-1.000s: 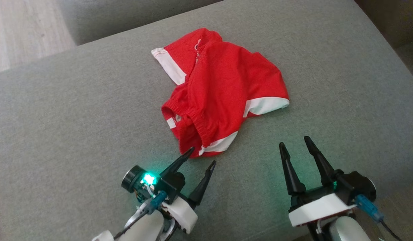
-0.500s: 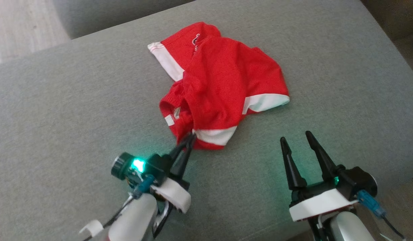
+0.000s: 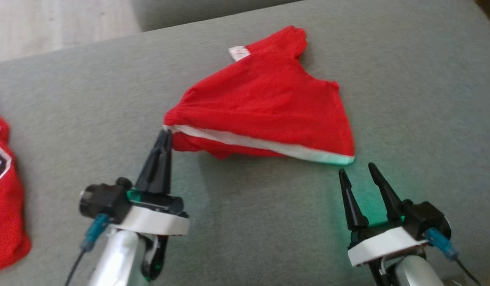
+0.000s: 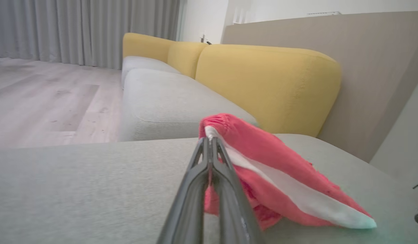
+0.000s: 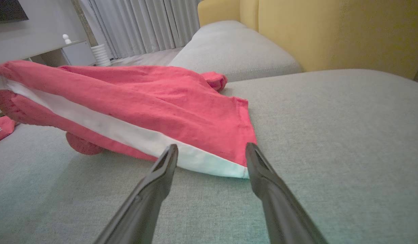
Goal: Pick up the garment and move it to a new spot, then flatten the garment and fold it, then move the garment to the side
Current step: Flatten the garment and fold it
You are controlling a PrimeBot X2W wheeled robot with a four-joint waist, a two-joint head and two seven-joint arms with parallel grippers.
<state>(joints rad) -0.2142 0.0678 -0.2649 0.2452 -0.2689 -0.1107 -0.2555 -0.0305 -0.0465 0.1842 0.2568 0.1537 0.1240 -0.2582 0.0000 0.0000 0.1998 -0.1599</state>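
Observation:
The garment (image 3: pixel 269 103) is a pair of red shorts with white stripes, on the grey sofa seat (image 3: pixel 90 119). My left gripper (image 3: pixel 165 133) is shut on its waistband corner at the left, lifting that end so the fabric stretches rightward. In the left wrist view the garment (image 4: pixel 263 159) hangs from my left gripper (image 4: pixel 210 139) at the closed tips. My right gripper (image 3: pixel 356 169) stands open just in front of the garment's lower right white corner. In the right wrist view the garment's (image 5: pixel 144 98) white hem lies between and just beyond the spread tips of my right gripper (image 5: pixel 210 149).
Another red piece of clothing (image 3: pixel 4 198) with a printed number lies at the seat's left edge. Yellow back cushions (image 4: pixel 263 81) rise behind the seat, and a further grey seat (image 5: pixel 232 47) follows. Wooden floor (image 4: pixel 43 98) lies beyond the far edge.
My left gripper closed on the waistband and pulled it up and to the left, stretching the garment out. The head view shifted, bringing the other red clothing into view. The right gripper stayed open.

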